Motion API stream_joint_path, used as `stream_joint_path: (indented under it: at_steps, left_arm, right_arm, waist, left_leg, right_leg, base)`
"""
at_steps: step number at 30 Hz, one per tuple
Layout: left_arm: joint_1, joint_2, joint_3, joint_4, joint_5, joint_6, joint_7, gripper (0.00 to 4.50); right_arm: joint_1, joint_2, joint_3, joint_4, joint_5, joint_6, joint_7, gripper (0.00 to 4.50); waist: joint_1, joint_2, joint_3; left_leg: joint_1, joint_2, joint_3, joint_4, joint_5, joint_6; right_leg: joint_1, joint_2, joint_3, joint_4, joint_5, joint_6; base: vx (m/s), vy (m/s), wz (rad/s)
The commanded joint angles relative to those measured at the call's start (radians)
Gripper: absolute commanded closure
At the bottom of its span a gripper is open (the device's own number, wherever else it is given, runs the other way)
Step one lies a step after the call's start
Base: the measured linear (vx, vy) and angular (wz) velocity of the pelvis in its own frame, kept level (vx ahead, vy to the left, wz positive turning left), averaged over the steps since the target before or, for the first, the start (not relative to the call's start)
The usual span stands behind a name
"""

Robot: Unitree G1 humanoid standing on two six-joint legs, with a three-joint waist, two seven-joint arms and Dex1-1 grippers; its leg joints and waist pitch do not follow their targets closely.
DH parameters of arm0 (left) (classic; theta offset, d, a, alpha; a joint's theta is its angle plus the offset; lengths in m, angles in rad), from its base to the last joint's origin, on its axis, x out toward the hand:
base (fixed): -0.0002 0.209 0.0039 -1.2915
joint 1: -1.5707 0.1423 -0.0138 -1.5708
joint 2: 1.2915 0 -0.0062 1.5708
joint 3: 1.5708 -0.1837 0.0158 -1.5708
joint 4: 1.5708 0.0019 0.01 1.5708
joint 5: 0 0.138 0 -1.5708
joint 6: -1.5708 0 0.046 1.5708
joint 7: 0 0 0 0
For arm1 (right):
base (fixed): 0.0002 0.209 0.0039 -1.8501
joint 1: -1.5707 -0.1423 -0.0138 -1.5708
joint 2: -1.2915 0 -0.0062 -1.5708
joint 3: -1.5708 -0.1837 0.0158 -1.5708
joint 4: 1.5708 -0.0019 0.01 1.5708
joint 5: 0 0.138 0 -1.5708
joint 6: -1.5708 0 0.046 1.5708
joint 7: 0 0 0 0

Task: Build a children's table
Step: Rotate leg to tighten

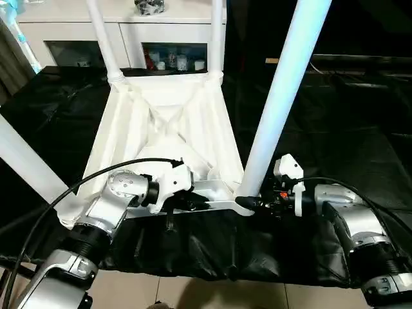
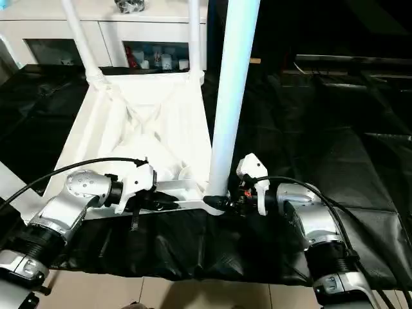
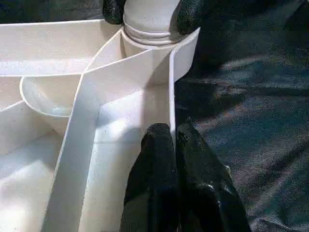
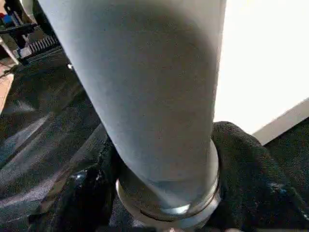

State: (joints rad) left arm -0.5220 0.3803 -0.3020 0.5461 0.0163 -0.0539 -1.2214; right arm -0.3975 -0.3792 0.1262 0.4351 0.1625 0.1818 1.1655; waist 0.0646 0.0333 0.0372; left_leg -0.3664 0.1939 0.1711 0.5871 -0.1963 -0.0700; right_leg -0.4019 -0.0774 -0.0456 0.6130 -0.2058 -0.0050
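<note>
At near right corner socket: right gripper [image 1: 248, 204] pinches leg [image 1: 281, 90] base. Left gripper [image 3: 174, 145] pinches rim of upturned tabletop [image 1: 161, 122] on black sheet [image 1: 347, 129]. Plastic likely light, stiff, slick; you grip low.

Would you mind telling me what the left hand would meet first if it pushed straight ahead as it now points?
Probably the leg in the tabletop's corner socket, gripped there by the right hand; the left hand pinches the rim leading to it.

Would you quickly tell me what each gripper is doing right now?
Left gripper: shut on the tabletop edge wall.
Right gripper: shut on the near-right leg base.
</note>
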Motion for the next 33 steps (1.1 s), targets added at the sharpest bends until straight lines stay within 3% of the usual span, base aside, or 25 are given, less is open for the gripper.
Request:
stream_joint_path:
  at_steps: [1,5,7,10,11,13,15,16,18,22,30,33]
  left_arm:
    - [-0.027,0.005,-0.004,0.015,0.019,-0.009,0.018,4.5]
    - [-0.027,-0.019,-0.008,0.022,0.052,-0.011,0.1,4.5]
    - [-0.028,-0.064,-0.015,0.025,0.083,0.014,0.199,4.5]
    - [-0.027,-0.105,-0.016,0.017,0.086,0.039,0.247,4.5]
    - [-0.023,-0.166,-0.023,0.001,0.09,0.066,0.303,4.5]
    - [-0.02,-0.211,-0.036,-0.012,0.095,0.085,0.333,4.5]
    - [-0.021,-0.258,-0.05,-0.016,0.106,0.097,0.367,4.5]
    - [-0.025,-0.28,-0.059,-0.014,0.115,0.101,0.384,4.5]
    - [-0.036,-0.317,-0.075,-0.007,0.136,0.103,0.42,4.5]
    - [-0.04,-0.349,-0.076,-0.013,0.147,0.115,0.444,4.5]
    - [-0.003,-0.259,-0.042,-0.057,0.116,0.093,0.369,4.5]
    - [0.01,-0.223,-0.027,-0.071,0.106,0.092,0.332,4.5]
  right_arm:
    - [0.024,0.012,0.065,-0.035,0.007,-0.013,0.067,1.91]
    - [0.041,0.061,0.036,-0.048,0.006,-0.008,-0.042,1.91]
    - [0.04,0.126,0.004,-0.013,-0.03,-0.023,-0.215,1.91]
    - [0.039,0.169,-0.014,0.009,-0.048,-0.038,-0.317,1.91]
    - [0.033,0.229,-0.037,0.037,-0.071,-0.068,-0.452,1.91]
    - [0.024,0.275,-0.052,0.059,-0.083,-0.075,-0.546,1.91]
    - [0.011,0.32,-0.055,0.078,-0.114,-0.091,-0.653,1.91]
    - [0.001,0.347,-0.051,0.091,-0.131,-0.097,-0.706,1.91]
    - [-0.018,0.386,-0.032,0.115,-0.175,-0.112,-0.795,1.91]
    - [-0.026,0.413,-0.021,0.131,-0.196,-0.157,-0.821,1.91]
    - [0.001,0.333,-0.102,0.101,-0.118,-0.189,-0.764,0.98]
    - [0.007,0.289,-0.107,0.095,-0.126,-0.208,-0.715,0.84]
  waist:
    - [0.004,-0.005,-0.06]
    - [0.005,-0.006,-0.058]
    - [-0.001,-0.006,-0.048]
    - [-0.007,-0.008,-0.045]
    - [-0.012,-0.009,-0.043]
    - [-0.017,-0.008,-0.043]
    - [-0.022,-0.009,-0.045]
    - [-0.025,0.002,-0.044]
    - [-0.031,-0.005,-0.047]
    - [-0.028,0.0,-0.052]
    - [-0.023,0.0,-0.055]
    - [-0.018,0.0,-0.061]
  left_leg:
    - [0.005,0.032,0.0,-0.057,-0.107,0.087]
    - [0.005,0.033,0.0,-0.059,-0.113,0.082]
    - [0.006,0.032,-0.002,-0.069,-0.175,0.049]
    - [0.013,0.032,-0.005,-0.076,-0.239,0.012]
    - [0.012,0.031,-0.006,-0.077,-0.245,0.001]
    - [0.014,0.031,-0.008,-0.081,-0.255,-0.015]
    - [0.016,0.029,-0.008,-0.082,-0.259,-0.01]
    - [0.017,0.026,-0.008,-0.081,-0.263,-0.005]
    - [0.012,0.023,-0.007,-0.079,-0.243,-0.001]
    - [0.008,0.021,-0.003,-0.072,-0.172,0.029]
    - [0.005,0.025,-0.004,-0.07,-0.157,0.061]
    - [0.002,0.024,-0.002,-0.062,-0.097,0.085]
  right_leg:
    - [0.06,-0.054,0.032,-0.055,0.029,-0.284]
    - [0.058,-0.055,0.033,-0.058,0.011,-0.277]
    - [0.054,-0.058,0.034,-0.072,-0.121,-0.251]
    - [0.05,-0.062,0.037,-0.086,-0.28,-0.21]
    - [0.05,-0.062,0.04,-0.089,-0.297,-0.197]
    - [0.046,-0.06,0.04,-0.09,-0.305,-0.185]
    - [0.045,-0.057,0.041,-0.092,-0.293,-0.179]
    - [0.045,-0.056,0.042,-0.092,-0.28,-0.182]
    - [0.049,-0.055,0.042,-0.092,-0.257,-0.18]
    - [0.054,-0.052,0.041,-0.085,-0.145,-0.195]
    - [0.059,-0.055,0.039,-0.08,-0.106,-0.217]
    - [0.061,-0.052,0.039,-0.066,0.009,-0.24]
  base:
    - [0.0,0.0,0.0]
    - [0.0,0.0,0.0]
    - [0.0,0.0,0.0]
    - [0.0,0.0,0.0]
    - [0.0,0.0,0.0]
    - [0.0,0.0,0.0]
    - [0.0,0.0,0.0]
    - [0.0,0.0,0.0]
    - [0.0,0.0,0.0]
    - [0.0,0.0,0.0]
    - [0.0,0.0,0.0]
    - [0.0,0.0,0.0]
